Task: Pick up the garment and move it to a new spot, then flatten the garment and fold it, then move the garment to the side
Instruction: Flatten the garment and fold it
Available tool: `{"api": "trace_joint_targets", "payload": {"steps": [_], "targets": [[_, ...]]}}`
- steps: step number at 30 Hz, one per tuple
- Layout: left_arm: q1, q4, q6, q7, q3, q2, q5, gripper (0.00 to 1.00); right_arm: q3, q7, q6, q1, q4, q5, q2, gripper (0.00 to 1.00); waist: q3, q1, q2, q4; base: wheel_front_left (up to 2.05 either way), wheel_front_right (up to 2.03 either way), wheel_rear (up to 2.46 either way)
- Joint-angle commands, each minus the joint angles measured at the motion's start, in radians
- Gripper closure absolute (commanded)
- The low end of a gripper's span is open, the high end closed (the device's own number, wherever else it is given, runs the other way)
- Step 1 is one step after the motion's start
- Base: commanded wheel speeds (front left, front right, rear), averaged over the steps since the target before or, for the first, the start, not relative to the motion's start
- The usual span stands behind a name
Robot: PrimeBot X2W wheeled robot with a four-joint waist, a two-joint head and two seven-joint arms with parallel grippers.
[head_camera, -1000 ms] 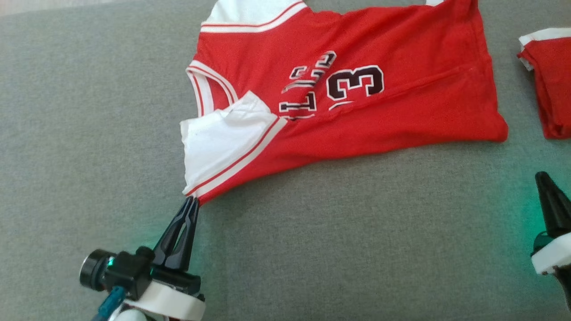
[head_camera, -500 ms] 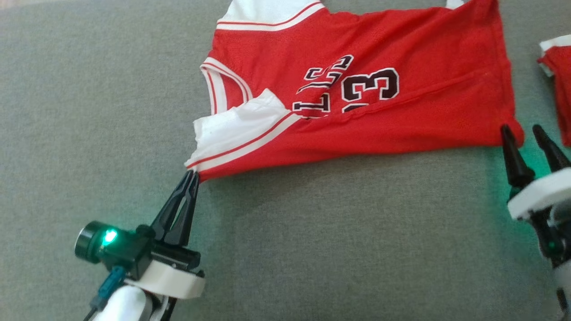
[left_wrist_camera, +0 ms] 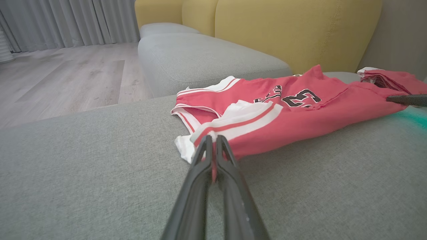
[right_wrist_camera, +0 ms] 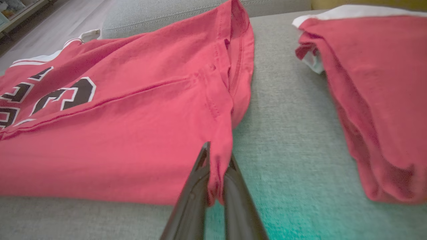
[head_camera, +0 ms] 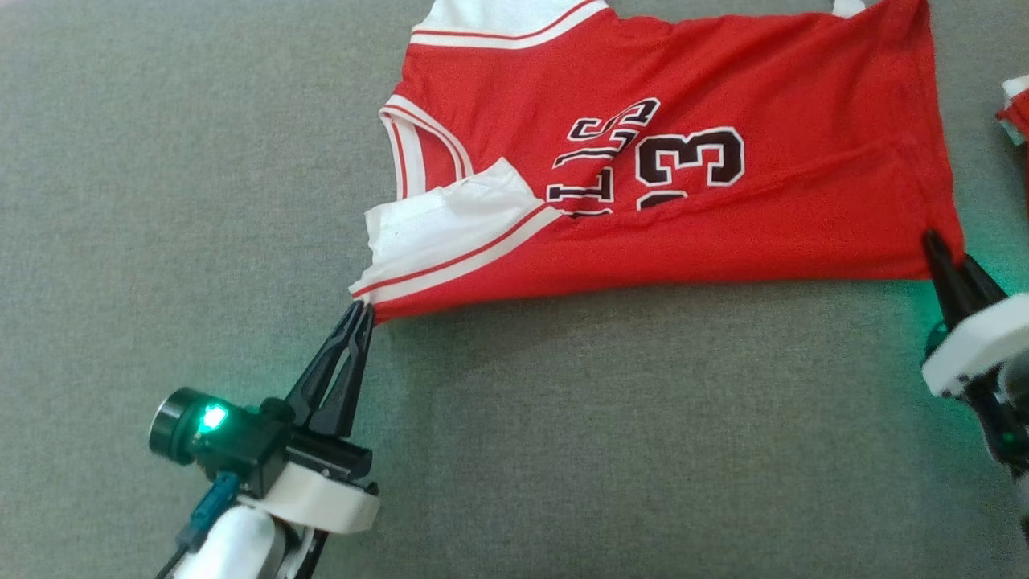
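Red jersey (head_camera: 723, 241) lies sideways on the grey sofa seat (head_camera: 563, 450), pinched at both ends of its near long edge. Closest to me, the left claw (head_camera: 363, 310) is clamped on the white-trimmed shoulder corner and the right claw (head_camera: 947, 248) on the hem corner; red cloth shows between each pair of fingers. The edge between them runs fairly straight, but behind it a long crease crosses the body under the 23, and the white shoulder panel has flopped over onto the lettering. This looks like the flattening step. To do it well, I'd draw both corners apart and toward the robot together, low over the seat and evenly, so the cloth doesn't skew or slip free. Farther right, a second red garment (head_camera: 1014, 112) lies folded, clear of the jersey; best avoided. Beyond rises the yellow sofa back (left_wrist_camera: 283, 30).
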Motion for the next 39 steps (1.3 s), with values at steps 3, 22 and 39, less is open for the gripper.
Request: {"api": "trace_joint_targets", "payload": {"steps": [3, 22, 39], "targets": [[0.007, -0.024, 0.014, -0.011, 0.032, 0.022, 0.002, 1.00, -0.008, -0.021, -0.001, 0.083, -0.087, 0.022, -0.068, 1.00, -0.019, -0.0001, 0.0000, -0.006, 0.00, 0.00, 0.00], [0.125, -0.008, 0.007, 0.040, -0.049, 0.001, -0.037, 1.00, -0.206, 0.118, -0.001, 0.472, -0.367, 0.001, -0.124, 0.00, -0.058, -0.0001, 0.0000, -0.002, 0.00, 0.00, 0.00], [-0.534, -0.031, -0.151, 0.287, -0.025, 0.171, -0.022, 0.00, -0.163, 0.051, -0.001, 0.314, -0.520, -0.115, 0.000, 0.00, 0.098, -0.0001, 0.0000, -0.147, 0.00, 0.00, 0.00]]}}
